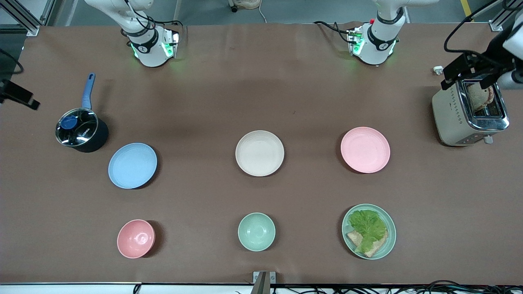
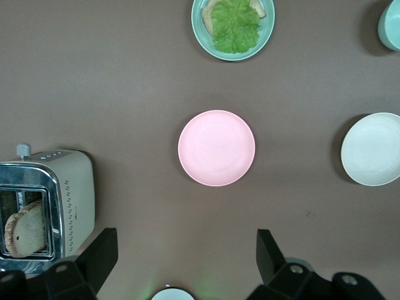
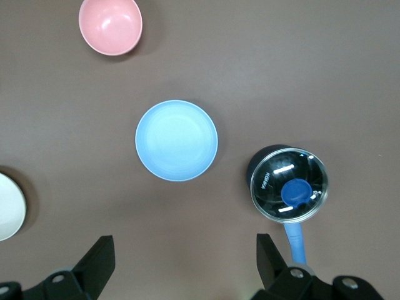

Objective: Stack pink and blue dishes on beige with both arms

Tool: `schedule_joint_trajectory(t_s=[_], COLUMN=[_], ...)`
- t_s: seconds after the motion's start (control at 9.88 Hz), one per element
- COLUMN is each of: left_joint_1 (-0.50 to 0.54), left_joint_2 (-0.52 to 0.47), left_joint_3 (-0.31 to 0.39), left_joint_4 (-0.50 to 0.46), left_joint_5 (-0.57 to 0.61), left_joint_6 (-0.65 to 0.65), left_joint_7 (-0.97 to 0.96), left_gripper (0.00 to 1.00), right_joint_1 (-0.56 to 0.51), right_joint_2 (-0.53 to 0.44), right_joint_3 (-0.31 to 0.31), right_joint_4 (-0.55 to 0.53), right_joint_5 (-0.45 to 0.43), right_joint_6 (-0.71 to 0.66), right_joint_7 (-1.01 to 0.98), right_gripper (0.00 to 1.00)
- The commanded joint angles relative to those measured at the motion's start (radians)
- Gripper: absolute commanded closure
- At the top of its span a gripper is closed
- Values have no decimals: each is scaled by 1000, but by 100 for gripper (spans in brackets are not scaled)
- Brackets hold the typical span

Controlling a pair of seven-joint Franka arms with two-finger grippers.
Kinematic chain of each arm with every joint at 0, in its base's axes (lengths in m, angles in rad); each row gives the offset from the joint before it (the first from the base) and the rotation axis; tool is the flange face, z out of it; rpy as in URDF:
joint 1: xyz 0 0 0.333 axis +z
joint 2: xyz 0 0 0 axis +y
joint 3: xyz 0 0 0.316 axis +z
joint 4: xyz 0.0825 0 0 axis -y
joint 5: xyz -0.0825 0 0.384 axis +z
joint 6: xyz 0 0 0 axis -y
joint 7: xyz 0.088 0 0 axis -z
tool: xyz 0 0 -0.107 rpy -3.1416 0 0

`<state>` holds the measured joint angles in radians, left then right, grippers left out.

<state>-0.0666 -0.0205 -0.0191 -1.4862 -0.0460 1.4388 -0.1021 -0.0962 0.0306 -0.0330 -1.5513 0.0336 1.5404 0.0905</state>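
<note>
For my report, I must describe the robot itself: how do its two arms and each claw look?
Both arms are white with black joint bands. The left arm and right arm carry black cables and glow green at their bases. The left claw and right claw each have two dark, wedge-shaped fingers.

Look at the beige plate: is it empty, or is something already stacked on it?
Empty. The beige plate shows only its bare inside; the pink plate and blue plate lie apart from it on the table.
</note>
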Motion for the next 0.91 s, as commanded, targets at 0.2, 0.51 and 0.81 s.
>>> schedule_joint_trajectory(t_s=[0.2,0.51,0.81], left_joint_1=[4,7,16], left_joint_2=[25,92,239], left_joint_3=[111,134,137], left_joint_4=[-389,-627,-655], left_joint_5=[-90,-121,-201], left_joint_6=[333,620,696], left_joint_7=[216,379,510], left_gripper=[0,0,3], right_joint_1=[-36,-69,-73], right_joint_2=[157,323,422], right_joint_3=[-60,-91,-104], right_joint_4=[-248,-332,-437], right_joint_5=[161,326,553], right_joint_6=[335,542,694], right_joint_7=[-254,-523,-803], right_gripper=[0,0,0])
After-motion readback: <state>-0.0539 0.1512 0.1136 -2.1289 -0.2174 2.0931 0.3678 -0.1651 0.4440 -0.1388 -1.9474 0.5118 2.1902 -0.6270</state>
